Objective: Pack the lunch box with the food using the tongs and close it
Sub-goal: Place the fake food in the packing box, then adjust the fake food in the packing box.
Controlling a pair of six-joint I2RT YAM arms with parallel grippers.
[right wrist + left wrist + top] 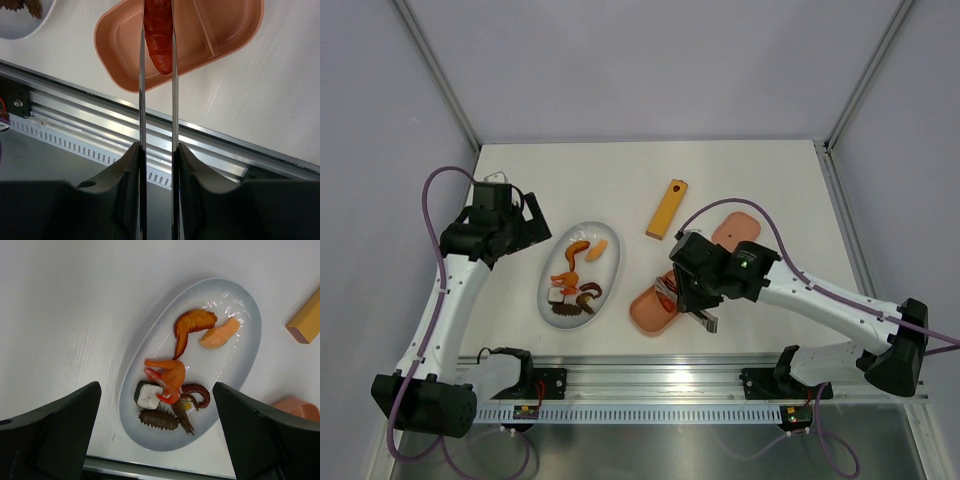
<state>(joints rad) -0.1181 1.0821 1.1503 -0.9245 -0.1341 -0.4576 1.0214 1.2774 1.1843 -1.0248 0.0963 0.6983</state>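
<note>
My right gripper (157,147) is shut on the silvery tongs (142,100), squeezing their two arms. The tong tips pinch a red sausage (158,35) over the larger compartment of the pink lunch box (200,45). From above, the right gripper (692,298) hangs over the lunch box (642,312), and the pink lid (740,232) lies behind the arm. More food sits on the white oval plate (240,305): an orange shrimp (170,371), a dark-and-white cube (148,396), brown pieces (159,419) and an orange slice (220,333). My left gripper (155,390) hovers open above the plate, holding nothing.
A yellow-orange flat bar with a hole (667,209) lies behind the plate (605,232) and the lunch box. The aluminium rail (650,375) runs along the table's near edge, just in front of the lunch box. White walls close in the back and sides.
</note>
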